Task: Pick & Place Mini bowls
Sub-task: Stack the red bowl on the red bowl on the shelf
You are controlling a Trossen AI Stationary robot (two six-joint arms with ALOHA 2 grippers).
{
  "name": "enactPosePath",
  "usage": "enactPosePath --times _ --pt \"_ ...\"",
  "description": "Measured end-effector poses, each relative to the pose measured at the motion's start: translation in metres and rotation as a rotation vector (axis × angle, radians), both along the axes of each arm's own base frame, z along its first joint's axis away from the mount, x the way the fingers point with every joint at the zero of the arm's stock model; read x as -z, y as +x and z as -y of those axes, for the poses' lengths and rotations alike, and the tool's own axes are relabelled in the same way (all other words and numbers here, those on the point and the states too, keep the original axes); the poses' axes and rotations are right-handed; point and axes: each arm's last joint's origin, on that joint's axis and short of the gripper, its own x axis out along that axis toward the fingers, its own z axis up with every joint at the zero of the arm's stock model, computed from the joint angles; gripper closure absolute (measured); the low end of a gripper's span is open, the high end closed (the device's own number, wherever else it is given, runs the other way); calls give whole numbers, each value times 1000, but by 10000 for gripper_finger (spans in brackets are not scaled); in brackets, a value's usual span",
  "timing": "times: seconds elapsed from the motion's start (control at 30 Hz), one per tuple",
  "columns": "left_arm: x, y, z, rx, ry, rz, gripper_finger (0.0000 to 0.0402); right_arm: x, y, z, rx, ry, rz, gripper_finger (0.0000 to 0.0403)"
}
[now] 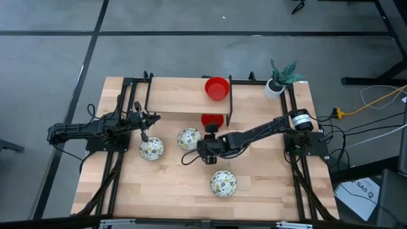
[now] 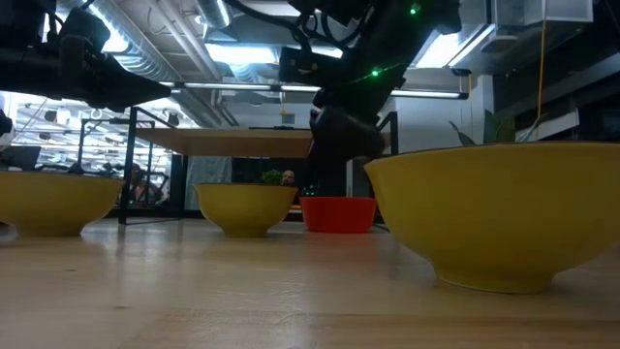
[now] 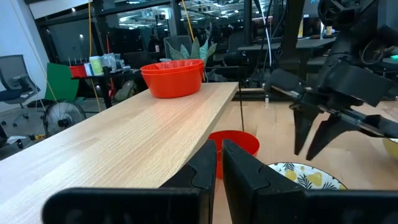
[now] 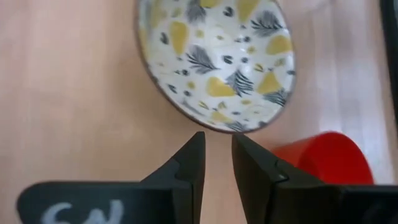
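Hovering just short of patterned bowl (image 4: 217, 62), white inside with yellow and dark leaf marks; right gripper (image 4: 216, 155) slightly parted, pinching nothing. Sitting beyond, red bowl (image 4: 323, 158) under shelf (image 1: 184, 95). Waiting farther off, left gripper (image 3: 217, 165), pressed together.

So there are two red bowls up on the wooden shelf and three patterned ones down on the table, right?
Not quite. Only one red bowl sits on the shelf; another red bowl is on the table beneath. The high view shows this. Three patterned bowls on the table is right.
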Motion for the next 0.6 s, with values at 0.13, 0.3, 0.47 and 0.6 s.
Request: enactPosePath --times 0.13,0.3,0.47,0.6 --pt "0 0 0 0 0 0 382 1 0 -2 -32 52 -11 322" --pt "0 0 0 0 0 0 382 4 -4 -5 -42 168 -55 322" --pt "0 0 0 0 0 0 382 5 -6 -5 -66 191 -88 322" --pt "0 0 0 0 0 0 382 3 -7 -5 -73 193 -100 322"
